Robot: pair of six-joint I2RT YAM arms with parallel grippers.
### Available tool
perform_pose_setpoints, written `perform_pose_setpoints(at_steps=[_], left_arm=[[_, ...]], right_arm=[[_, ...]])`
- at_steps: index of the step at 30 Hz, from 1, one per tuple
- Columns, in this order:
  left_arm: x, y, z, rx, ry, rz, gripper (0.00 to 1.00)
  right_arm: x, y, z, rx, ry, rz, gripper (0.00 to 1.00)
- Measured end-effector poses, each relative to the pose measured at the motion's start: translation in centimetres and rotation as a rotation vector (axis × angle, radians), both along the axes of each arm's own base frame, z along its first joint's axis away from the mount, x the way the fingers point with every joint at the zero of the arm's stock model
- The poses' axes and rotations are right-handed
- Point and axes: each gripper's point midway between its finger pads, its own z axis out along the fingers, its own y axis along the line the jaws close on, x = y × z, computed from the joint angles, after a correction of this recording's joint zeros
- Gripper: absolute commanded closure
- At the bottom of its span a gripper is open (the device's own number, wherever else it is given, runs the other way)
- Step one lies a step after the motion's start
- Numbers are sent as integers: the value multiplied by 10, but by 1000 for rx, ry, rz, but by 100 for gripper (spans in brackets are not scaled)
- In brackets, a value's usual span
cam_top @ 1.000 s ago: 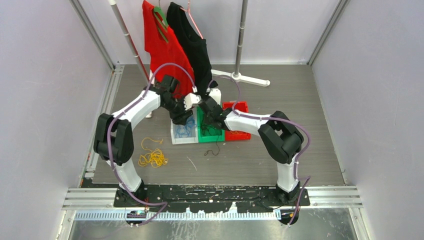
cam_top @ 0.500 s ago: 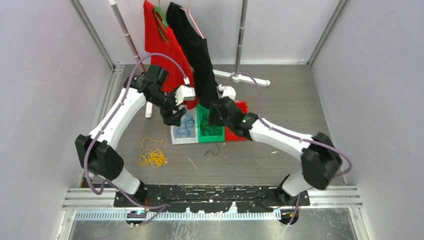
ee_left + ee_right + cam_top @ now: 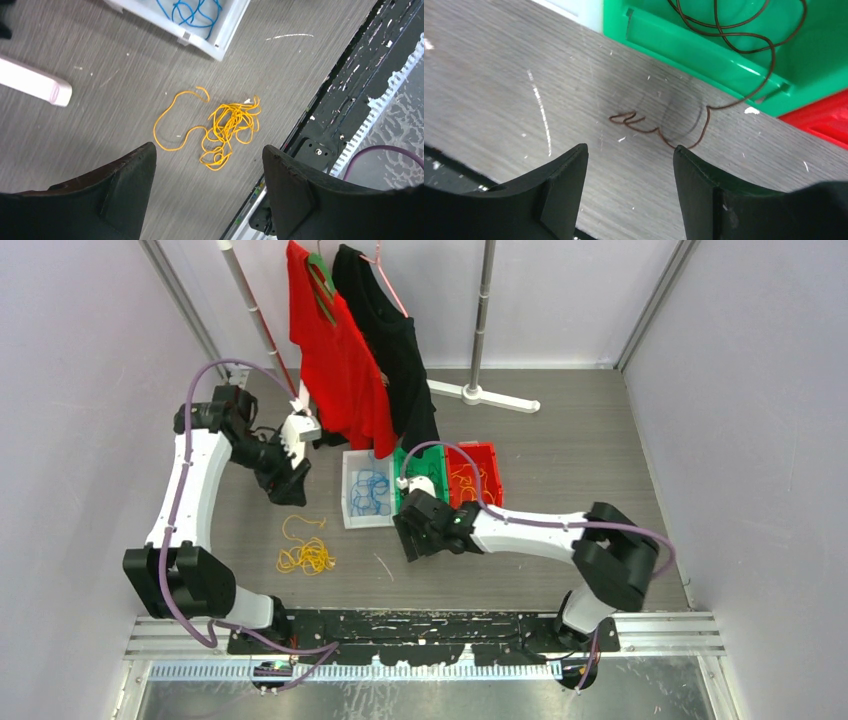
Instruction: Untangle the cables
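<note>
A tangled yellow cable bunch (image 3: pixel 305 555) (image 3: pixel 230 125) lies on the grey table, left of the bins. My left gripper (image 3: pixel 290 487) (image 3: pixel 207 152) hangs open above and behind it, holding nothing. Blue cables (image 3: pixel 370 492) (image 3: pixel 192 10) lie in the white bin (image 3: pixel 350 510). A thin dark cable (image 3: pixel 664 132) trails out of the green bin (image 3: pixel 704 55) onto the table. My right gripper (image 3: pixel 412 540) (image 3: pixel 630 150) is open just above the table in front of that trailing end, not touching it. Orange cables (image 3: pixel 468 480) lie in the red bin (image 3: pixel 488 452).
A clothes rack at the back holds a red shirt (image 3: pixel 335 360) and a black shirt (image 3: pixel 395 350); its white foot (image 3: pixel 490 397) (image 3: pixel 30 85) rests on the table. The black base rail (image 3: pixel 420 628) (image 3: pixel 350 110) runs along the near edge.
Both arms have pulled away from the bins: the left swung out to the left, the right came toward the near edge. Both grippers have opened wider; the right was nearly shut before.
</note>
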Motion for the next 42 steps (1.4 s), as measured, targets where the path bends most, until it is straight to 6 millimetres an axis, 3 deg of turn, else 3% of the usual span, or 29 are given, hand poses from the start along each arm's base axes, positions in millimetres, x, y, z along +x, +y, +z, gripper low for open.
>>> perform_pose_setpoints(at_steps=[4,9,11,16,18,23,25,30,33,37,42], left_arm=[[-2,12,0,-11,9,32,22],[-10,18,-6,-10,4,25,21],[-15,20,-12,-2,14,20,21],[-26,25,-41,28,72,8,21],[-31,29,-55,48,94,1,22],[-39,37,-80,98,117,-25,25],[-40,39,-84,110,119,-30,26],[-37,41,-85,116,98,-49,26],[-36,41,-85,117,86,-65,25],[-40,40,-89,112,92,-75,24],[-42,39,-92,106,94,-87,24]], right_arm=[[8,7,-20,-74,22,3,37],[15,10,-40,-133,34,-2,49],[17,14,-39,-124,30,-5,57],[23,13,-41,-118,36,-24,91],[27,10,-41,-115,40,-38,99],[40,-5,-32,-114,44,-77,99],[50,-9,-17,-92,36,-97,99],[96,-8,38,30,-32,-157,99],[121,-7,55,65,-62,-183,99],[141,1,44,51,-56,-193,99],[155,14,-3,-19,-7,-192,99]])
